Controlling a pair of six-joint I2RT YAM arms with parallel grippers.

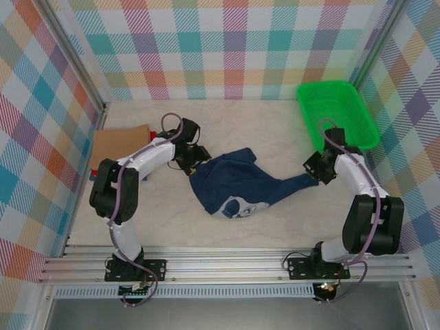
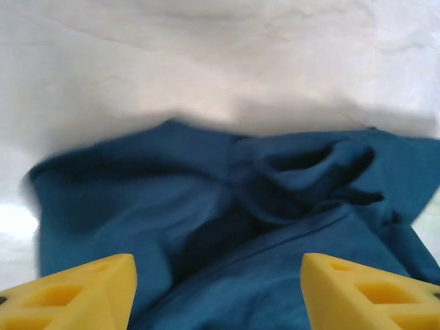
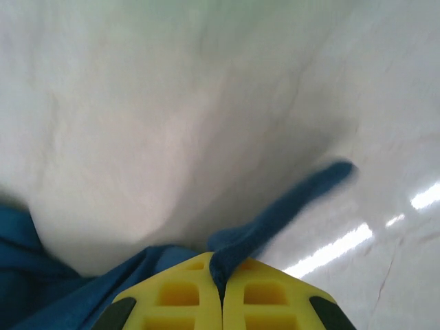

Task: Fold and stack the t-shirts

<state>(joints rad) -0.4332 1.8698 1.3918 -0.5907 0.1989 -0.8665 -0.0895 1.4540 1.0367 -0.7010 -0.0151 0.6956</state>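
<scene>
Centre of the table (image 1: pixel 275 127): my right gripper (image 3: pixel 221 267) clamps the navy t-shirt (image 1: pixel 234 185), left gripper (image 2: pixel 218 278) hangs wide open over it. Green basket (image 1: pixel 326 86) at far-right corner, tan t-shirt (image 1: pixel 120 146) at left edge.

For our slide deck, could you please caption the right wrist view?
Right tool shut on a strip of the dark navy cloth t-shirt over the pale table.

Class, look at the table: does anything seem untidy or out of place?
Yes. The navy t-shirt lies crumpled mid-table, one end stretched rightward, pinched in the right fingers, unlike the flat tan shirt at the left edge.
</scene>
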